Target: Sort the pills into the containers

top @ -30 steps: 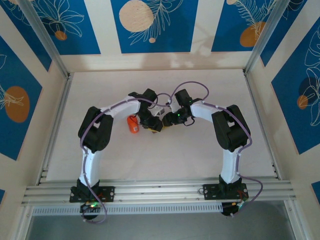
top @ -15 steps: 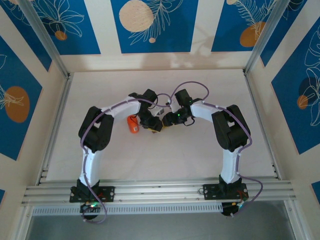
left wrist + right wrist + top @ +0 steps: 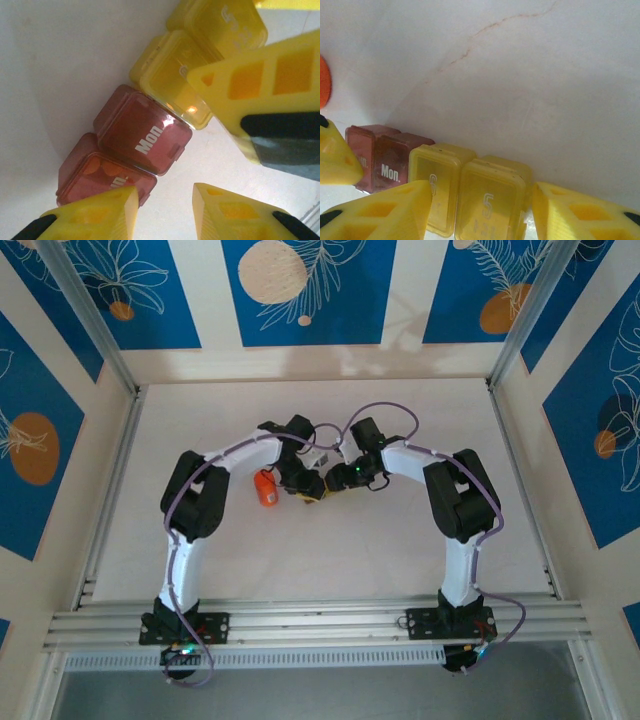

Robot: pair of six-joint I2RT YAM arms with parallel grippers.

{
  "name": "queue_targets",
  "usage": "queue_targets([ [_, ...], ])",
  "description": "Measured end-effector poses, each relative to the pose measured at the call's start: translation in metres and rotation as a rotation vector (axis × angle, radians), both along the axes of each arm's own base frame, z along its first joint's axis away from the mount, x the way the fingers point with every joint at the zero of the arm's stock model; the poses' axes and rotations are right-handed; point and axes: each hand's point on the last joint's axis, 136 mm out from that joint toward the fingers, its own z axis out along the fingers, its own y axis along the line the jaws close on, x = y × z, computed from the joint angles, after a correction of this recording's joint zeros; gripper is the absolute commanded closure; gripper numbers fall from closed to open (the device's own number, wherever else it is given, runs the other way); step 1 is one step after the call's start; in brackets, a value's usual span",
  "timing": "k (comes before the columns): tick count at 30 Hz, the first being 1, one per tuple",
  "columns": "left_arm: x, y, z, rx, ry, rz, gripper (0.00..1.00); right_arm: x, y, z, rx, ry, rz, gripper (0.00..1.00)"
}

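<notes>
Left tool (image 3: pixel 165 200) and right tool (image 3: pixel 480 210) hang low, tips nearly meeting, both jaws parted.

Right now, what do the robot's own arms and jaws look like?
Left arm and right arm alike: white links, black joint housings, a purple cable looping along each. Jaws are bright yellow plastic with square cut-outs and black pads.

White letters spelling "Mon" stand on the lid of the reddish-brown container (image 3: pixel 144 134), plain to read from both wrist cameras, while the yellow container (image 3: pixel 490 205) further along the row bears a pale raised mark like an "S", its smaller lettering too faint to read.
</notes>
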Motion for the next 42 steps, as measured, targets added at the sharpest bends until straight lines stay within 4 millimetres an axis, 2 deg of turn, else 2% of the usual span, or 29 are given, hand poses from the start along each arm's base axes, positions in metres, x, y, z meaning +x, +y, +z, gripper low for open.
queue_targets([
  [8, 0.031, -0.014, 0.027, -0.057, -0.093, 0.021, 0.64, 0.002, -0.003, 0.0, 0.006, 0.013, -0.028, 0.45],
  [13, 0.038, -0.01, 0.033, -0.04, -0.128, 0.033, 0.64, 0.005, -0.006, 0.0, 0.017, 0.023, -0.067, 0.45],
  [16, 0.043, -0.005, 0.044, -0.034, -0.166, 0.045, 0.64, 0.006, -0.009, 0.002, 0.021, 0.027, -0.091, 0.45],
  [19, 0.045, 0.002, 0.067, -0.04, -0.231, 0.059, 0.64, 0.007, -0.011, 0.009, 0.024, 0.018, -0.108, 0.45],
  [24, 0.045, 0.011, 0.123, -0.086, -0.378, 0.081, 0.64, 0.009, -0.012, 0.037, 0.044, -0.028, -0.122, 0.45],
  [26, 0.041, 0.019, 0.143, -0.104, -0.438, 0.095, 0.64, 0.01, -0.014, 0.051, 0.049, -0.056, -0.127, 0.45],
  [29, 0.036, 0.035, 0.163, -0.12, -0.52, 0.125, 0.64, 0.011, -0.018, 0.069, 0.05, -0.098, -0.136, 0.45],
  [33, 0.029, 0.064, 0.171, -0.111, -0.636, 0.177, 0.59, 0.012, -0.024, 0.093, 0.048, -0.172, -0.149, 0.45],
  [39, 0.018, 0.121, 0.176, -0.097, -0.85, 0.32, 0.43, 0.005, -0.049, 0.124, 0.018, -0.322, -0.186, 0.45],
  [42, 0.016, 0.151, 0.182, -0.085, -0.979, 0.424, 0.28, 0.004, -0.07, 0.129, 0.0, -0.394, -0.24, 0.44],
])
